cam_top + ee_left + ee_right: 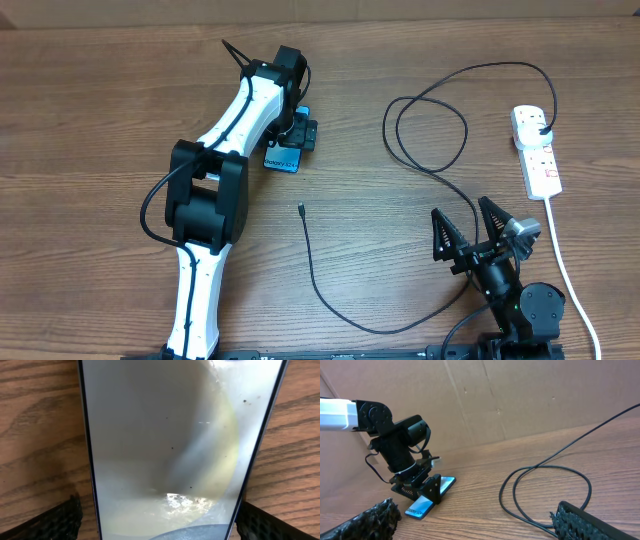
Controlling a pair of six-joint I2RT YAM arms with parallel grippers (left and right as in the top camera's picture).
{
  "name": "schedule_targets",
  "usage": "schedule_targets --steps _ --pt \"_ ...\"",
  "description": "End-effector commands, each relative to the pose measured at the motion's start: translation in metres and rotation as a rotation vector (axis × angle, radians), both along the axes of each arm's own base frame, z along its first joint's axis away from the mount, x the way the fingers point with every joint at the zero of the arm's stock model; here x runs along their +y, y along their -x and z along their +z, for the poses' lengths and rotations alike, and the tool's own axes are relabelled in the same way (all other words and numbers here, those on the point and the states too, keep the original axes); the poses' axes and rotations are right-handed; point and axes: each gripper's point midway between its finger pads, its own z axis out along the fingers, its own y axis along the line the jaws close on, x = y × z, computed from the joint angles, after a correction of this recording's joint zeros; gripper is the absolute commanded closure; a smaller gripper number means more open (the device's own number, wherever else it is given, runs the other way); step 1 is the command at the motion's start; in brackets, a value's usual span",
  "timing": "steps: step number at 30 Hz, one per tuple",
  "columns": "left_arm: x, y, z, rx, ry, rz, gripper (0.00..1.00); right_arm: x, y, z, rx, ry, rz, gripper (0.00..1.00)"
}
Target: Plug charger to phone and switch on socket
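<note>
The phone lies flat on the wooden surface at upper centre, screen lit, under the tip of the left arm. The left pincer straddles it: in the left wrist view the screen fills the space between the two black fingertips. A thin strip of wood shows beside one edge, so the jaws are spread and not clamped on it. From the right wrist the phone shows beneath that pincer.

The charger has its connector tip free on the surface, below the phone and apart from it. The cable curves down and right, passes by the right arm, loops, and ends in a black plug seated in the socket at far right.

The right pincer sits near the lower right, fingers splayed wide – holding nothing.
</note>
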Motion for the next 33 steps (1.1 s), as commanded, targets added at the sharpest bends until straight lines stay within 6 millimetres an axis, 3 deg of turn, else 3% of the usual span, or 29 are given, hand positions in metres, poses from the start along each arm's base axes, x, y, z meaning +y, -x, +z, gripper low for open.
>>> schedule_targets --steps 1,10,15,24,33 --pt "-0.003 0.011 -0.025 0.050 -0.008 -0.007 0.00 0.000 0.000 -0.002 -0.002 -0.001 0.002 0.00" --pt "-0.006 0.010 -0.026 0.045 0.003 -0.011 0.00 0.000 0.000 -0.002 -0.002 -0.001 0.002 0.00" --pt "-0.010 0.011 -0.030 0.042 0.010 -0.023 0.06 0.000 0.000 -0.002 -0.002 -0.001 0.002 0.00" --pt "-0.008 0.022 -0.041 0.069 0.001 -0.028 0.26 0.000 0.000 -0.002 -0.002 -0.001 0.002 0.00" --pt "-0.006 0.029 -0.041 0.099 -0.008 -0.012 0.38 0.000 0.000 -0.002 -0.002 -0.001 0.002 0.00"
